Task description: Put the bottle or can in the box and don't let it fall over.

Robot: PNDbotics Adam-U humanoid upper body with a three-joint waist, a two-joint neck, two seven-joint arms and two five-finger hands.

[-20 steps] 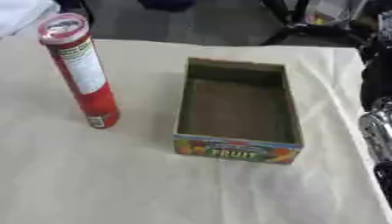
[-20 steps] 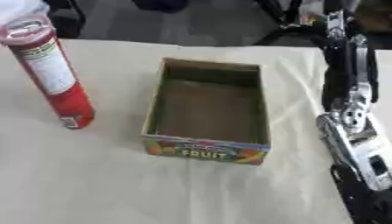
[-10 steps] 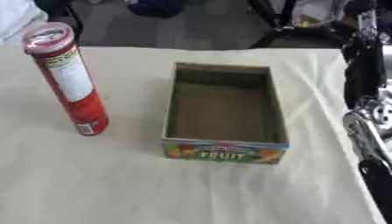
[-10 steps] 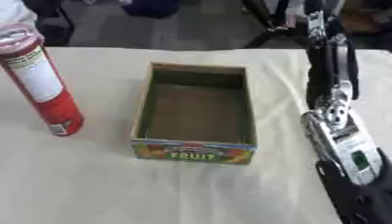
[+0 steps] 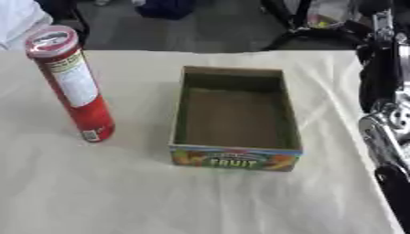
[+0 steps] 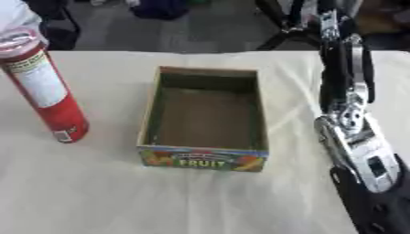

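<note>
A tall red can point(image 5: 73, 87) with a white label and a pale lid stands upright on the cloth-covered table point(image 5: 120, 192), at the left. To its right lies an open cardboard box point(image 5: 234, 118) with "FRUIT" printed on its near wall; nothing is inside it. Can and box are a short gap apart. My right arm point(image 6: 346, 91) runs down the right side of the table, beside the box and apart from it. Its black end point(image 6: 374, 208) reaches the lower right corner and is cut by the edge. My left hand shows in no view.
The table's far edge runs just behind the box, with dark floor and black stands point(image 5: 320, 27) beyond. A white object point(image 5: 16, 20) sits at the far left corner, behind the can.
The whole picture has shifted a little, so the camera moved. Can and box keep their places relative to each other, and the right arm stays at the right side.
</note>
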